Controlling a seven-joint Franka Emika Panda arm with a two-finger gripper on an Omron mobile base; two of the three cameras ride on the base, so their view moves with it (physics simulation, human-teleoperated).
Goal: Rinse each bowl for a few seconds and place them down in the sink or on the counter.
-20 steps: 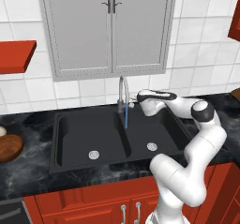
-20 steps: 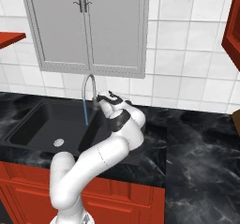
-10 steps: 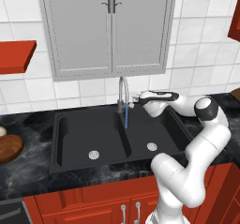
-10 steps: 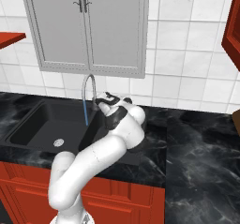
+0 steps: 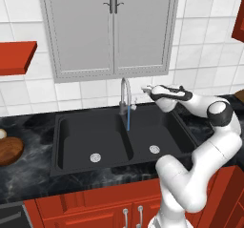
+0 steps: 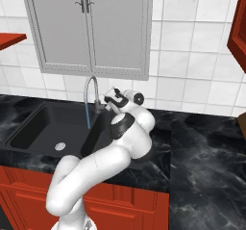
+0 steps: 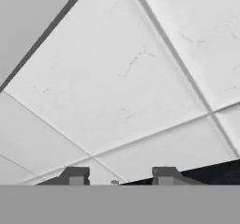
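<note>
Near the left edge of the black counter (image 5: pixel 33 174) sits the reddish-brown bowl (image 5: pixel 9 150). Just behind it, a cream-white bowl (image 5: pixel 2 134) peeks in at the frame's edge. My gripper (image 5: pixel 145 89) hovers beside the top of the silver faucet (image 5: pixel 125 91), on its right, high over the sink (image 5: pixel 90 136). In the hand view the gripper (image 7: pixel 119 176) faces the white wall tiles, fingers apart and open with nothing between them. A thin blue water stream (image 5: pixel 127 119) falls from the spout onto the divider between the basins.
Grey wall cabinets (image 5: pixel 112 29) hang above the faucet. A red shelf (image 5: pixel 16 57) juts out on the left. Counter (image 6: pixel 202 152) stretches to the right of the sink (image 6: pixel 43 123), with a brown object (image 6: pixel 242 123) at its far edge.
My hand has shifted only slightly beside the faucet top, rising a little. Water runs throughout, and the bowls have not moved.
</note>
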